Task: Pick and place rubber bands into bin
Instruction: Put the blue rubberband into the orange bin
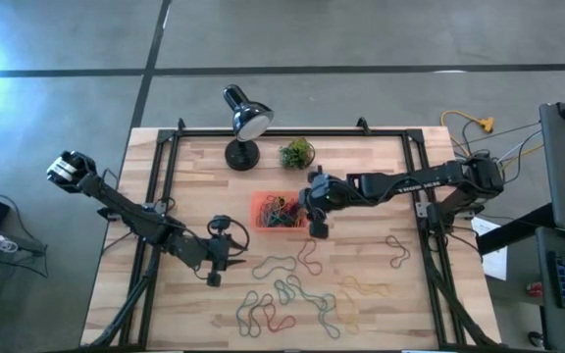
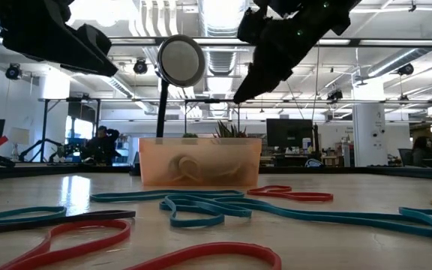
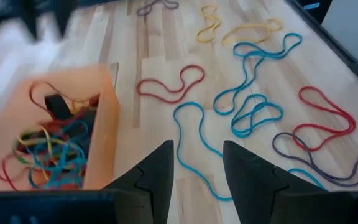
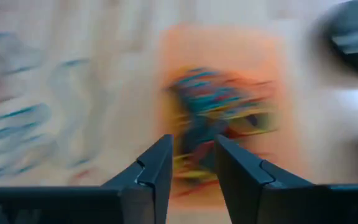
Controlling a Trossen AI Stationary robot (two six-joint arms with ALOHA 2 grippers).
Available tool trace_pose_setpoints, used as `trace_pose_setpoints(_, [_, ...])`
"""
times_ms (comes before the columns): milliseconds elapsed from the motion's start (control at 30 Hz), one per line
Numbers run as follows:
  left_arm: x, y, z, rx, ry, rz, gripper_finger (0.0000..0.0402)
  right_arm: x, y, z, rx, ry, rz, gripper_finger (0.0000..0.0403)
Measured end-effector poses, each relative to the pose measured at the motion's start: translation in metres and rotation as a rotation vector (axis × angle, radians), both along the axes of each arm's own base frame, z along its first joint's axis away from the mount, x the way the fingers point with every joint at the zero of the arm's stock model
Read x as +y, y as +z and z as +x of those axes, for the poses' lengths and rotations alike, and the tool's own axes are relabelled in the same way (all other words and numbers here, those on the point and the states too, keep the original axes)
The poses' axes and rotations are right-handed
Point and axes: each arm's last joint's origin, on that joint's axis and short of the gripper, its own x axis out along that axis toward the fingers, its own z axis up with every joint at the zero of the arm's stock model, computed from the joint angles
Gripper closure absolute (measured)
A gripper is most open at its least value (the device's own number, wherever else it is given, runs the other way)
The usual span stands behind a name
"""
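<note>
**Over the bin, fingers parted**

The counter (image 1: 381,157) carries everything, and I place it all by the bin (image 1: 260,210), the orange tray near the middle. Behind the bin stand the desk lamp (image 1: 243,123) and a small potted plant (image 1: 297,153), clear of where I work.

My right arm reaches in from the side and holds my right end effector (image 1: 316,227) just beside the bin's edge, above the tray, so that anything let go drops inside. My right wrist view shows my two fingers (image 4: 157,168) parted with nothing between them, so I judge that end effector released. The blur there hides finer detail.

My left end effector (image 3: 194,171) waits on the other side of the bin, near it, fingers apart and empty, looking out over the loose bands, well placed for a next pick.

The bin already holds a tangled heap of rubber bands (image 3: 51,146) in blue, yellow and red. Many more rubber bands (image 1: 292,294) lie spread flat on the counter in front of the bin, apart enough to be taken singly, so I judge the task partly done.
</note>
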Motion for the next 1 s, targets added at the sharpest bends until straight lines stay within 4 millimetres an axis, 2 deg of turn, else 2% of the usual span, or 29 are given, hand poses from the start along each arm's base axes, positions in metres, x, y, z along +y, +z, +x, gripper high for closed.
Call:
trace_pose_setpoints(167, [-0.004,-0.02,0.007,0.079,0.036,-0.014,0.0278,0.023,-0.002,-0.005,0.077,0.131,0.196,0.0287])
trace_pose_setpoints(333, [-0.013,-0.045,0.022,0.135,0.081,-0.057,0.0278,0.056,-0.006,-0.013,0.141,0.228,0.19,0.0292])
trace_pose_setpoints(467, [-0.024,-0.049,0.037,0.181,-0.003,-0.002,0.0278,0.081,-0.007,-0.019,0.156,0.306,0.178,0.0301])
trace_pose_setpoints(667, [-0.036,-0.046,0.056,0.257,-0.075,0.074,0.0278,0.105,-0.01,-0.027,0.171,0.353,0.129,0.0317])
trace_pose_setpoints(767, [-0.038,-0.034,0.065,0.314,-0.069,0.101,0.0279,0.112,-0.013,-0.031,0.174,0.349,0.1,0.0324])
trace_pose_setpoints(1000, [-0.042,-0.001,0.086,0.273,-0.162,0.151,0.0279,0.121,-0.029,-0.043,0.217,0.244,0.045,0.0338])
